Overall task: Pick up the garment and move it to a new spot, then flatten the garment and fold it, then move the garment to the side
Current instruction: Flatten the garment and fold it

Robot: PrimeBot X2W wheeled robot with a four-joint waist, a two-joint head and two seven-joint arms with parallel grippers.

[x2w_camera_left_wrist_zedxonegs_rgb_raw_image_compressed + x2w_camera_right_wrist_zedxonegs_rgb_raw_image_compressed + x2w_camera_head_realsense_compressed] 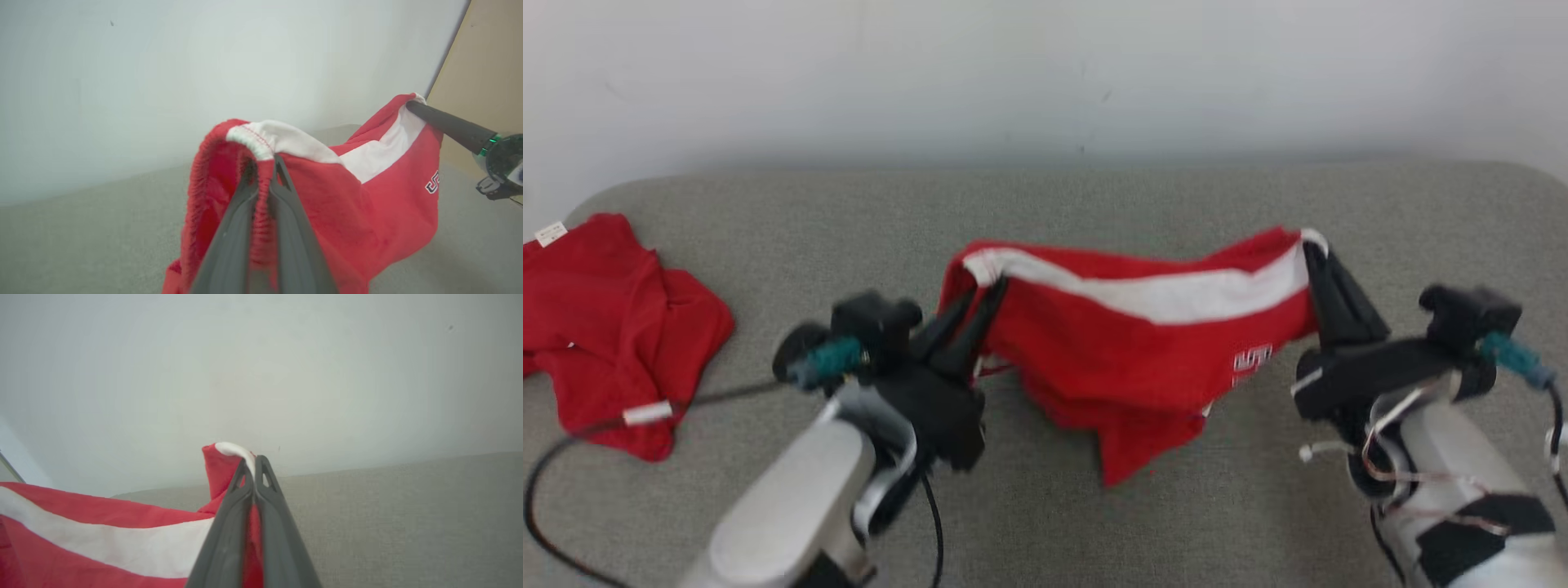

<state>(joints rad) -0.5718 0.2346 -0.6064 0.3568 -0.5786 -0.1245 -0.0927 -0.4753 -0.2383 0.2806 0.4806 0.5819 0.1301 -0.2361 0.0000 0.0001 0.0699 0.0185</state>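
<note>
- The garment (1143, 351), red shorts with a white side stripe, hangs stretched between the two grippers above the middle of the grey worktop (1094, 204). Its lower part droops toward 6 o'clock, and I cannot tell whether it touches the surface.
- The left gripper (980, 298) is clenched on the waistband. The left wrist view shows the gathered elastic pinched between its fingers (233, 237).
- The right gripper (1319, 257) is clamped on the leg hem, at the far end of the white stripe, with cloth squeezed between its closed tips.
- By my reading, the pick-up is done and this is the carry to a new spot.
- Not yet done: laying the garment down, flattening it, folding it and moving it to the side.
- A second red garment (613, 327) lies crumpled at 9 o'clock on the worktop, well apart from the held one.
</note>
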